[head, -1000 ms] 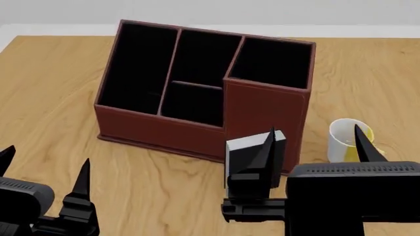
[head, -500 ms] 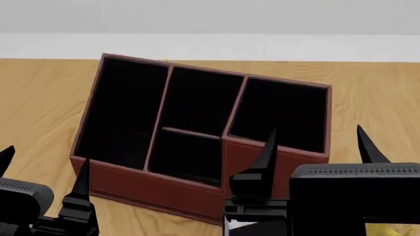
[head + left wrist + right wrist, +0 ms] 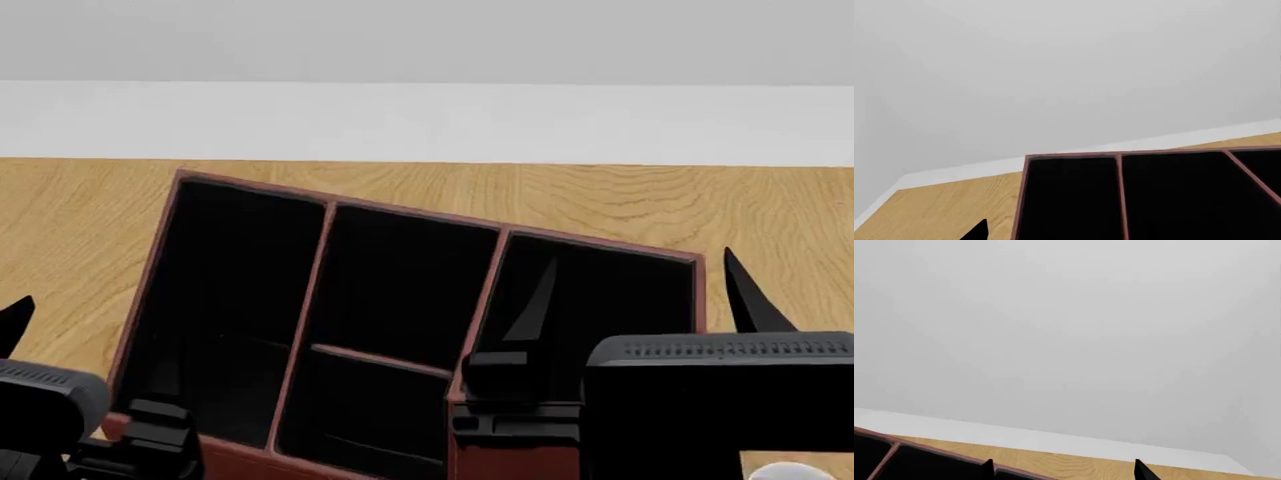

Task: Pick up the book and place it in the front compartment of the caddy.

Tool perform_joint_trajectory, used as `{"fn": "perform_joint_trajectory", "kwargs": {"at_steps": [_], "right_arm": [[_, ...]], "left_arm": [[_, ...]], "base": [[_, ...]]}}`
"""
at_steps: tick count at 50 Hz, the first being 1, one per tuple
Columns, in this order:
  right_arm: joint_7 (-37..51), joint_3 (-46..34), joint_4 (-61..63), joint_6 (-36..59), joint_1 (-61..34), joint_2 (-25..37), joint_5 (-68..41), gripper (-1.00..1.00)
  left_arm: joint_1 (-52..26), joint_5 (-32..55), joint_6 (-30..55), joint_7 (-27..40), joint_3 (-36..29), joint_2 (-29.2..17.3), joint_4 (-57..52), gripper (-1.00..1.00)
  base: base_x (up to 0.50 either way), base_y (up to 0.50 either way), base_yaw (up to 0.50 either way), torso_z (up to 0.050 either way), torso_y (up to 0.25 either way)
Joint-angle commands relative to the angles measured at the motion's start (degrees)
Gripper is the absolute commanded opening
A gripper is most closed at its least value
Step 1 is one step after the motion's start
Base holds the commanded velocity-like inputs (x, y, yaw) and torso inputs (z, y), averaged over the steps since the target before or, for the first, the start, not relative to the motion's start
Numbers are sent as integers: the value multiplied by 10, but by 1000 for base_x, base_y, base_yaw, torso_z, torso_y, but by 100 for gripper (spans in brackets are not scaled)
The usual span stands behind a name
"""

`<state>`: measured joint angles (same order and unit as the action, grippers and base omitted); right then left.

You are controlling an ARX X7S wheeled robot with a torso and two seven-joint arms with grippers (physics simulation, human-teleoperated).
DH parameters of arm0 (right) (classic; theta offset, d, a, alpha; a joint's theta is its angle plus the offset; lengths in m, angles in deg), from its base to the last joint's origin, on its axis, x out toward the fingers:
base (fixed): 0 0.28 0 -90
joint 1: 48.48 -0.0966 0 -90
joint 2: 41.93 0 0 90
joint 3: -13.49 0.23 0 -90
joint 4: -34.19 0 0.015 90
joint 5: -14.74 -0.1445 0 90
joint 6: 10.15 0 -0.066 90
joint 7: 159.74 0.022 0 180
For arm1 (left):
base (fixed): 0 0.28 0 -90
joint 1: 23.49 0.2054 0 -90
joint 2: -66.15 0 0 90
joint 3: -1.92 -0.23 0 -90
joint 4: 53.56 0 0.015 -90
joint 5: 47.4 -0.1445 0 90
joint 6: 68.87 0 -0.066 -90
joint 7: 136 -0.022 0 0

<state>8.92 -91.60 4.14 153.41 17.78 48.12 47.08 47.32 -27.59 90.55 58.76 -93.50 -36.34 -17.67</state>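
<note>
The dark red-brown caddy (image 3: 327, 210) with black divided sections fills the middle of the head view, on the wooden table. The book is out of view in every frame. My right gripper (image 3: 641, 300) is open and empty, its fingers standing in front of the caddy's right section. My left gripper (image 3: 91, 345) is open and empty at the caddy's left edge. The left wrist view shows the caddy's rim (image 3: 1121, 156) and one fingertip (image 3: 977, 231). The right wrist view shows the right gripper (image 3: 1064, 471) with its tips apart, and a corner of the caddy (image 3: 921, 450).
A sliver of the white mug (image 3: 787, 470) shows at the bottom right of the head view. The wooden table (image 3: 641, 200) runs behind the caddy to a white wall (image 3: 427, 120).
The head view has tilted up: the caddy has slid lower and looks nearer, and the book and most of the mug have dropped out of the bottom. Both grippers keep their places in the view.
</note>
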Motion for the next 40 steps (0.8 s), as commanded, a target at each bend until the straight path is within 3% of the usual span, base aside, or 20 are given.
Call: {"fn": "perform_joint_trajectory", "kwargs": {"at_steps": [1,9,19,32,35,40], "right_arm": [[-4,2,0,-5,-5,0,2,100],[-19,2,0,-6,-9,0,16,100],[-42,-12,0,13,-26,0,49,100],[-60,-24,0,31,-40,0,76,100],[-66,-26,0,36,-45,0,84,100],[-76,-35,0,45,-54,0,101,100]], "left_arm": [[-4,13,1,-4,3,3,11,100],[-14,33,12,-32,6,-17,31,100],[-55,88,96,-79,10,-42,28,100],[-109,143,203,-89,-21,-70,1,100],[-121,237,205,-37,-14,-90,13,100],[-166,518,203,149,-1,-125,67,100]], "base": [[0,0,0,0,0],[0,0,0,0,0],[0,0,0,0,0],[0,0,0,0,0],[0,0,0,0,0],[0,0,0,0,0]]}}
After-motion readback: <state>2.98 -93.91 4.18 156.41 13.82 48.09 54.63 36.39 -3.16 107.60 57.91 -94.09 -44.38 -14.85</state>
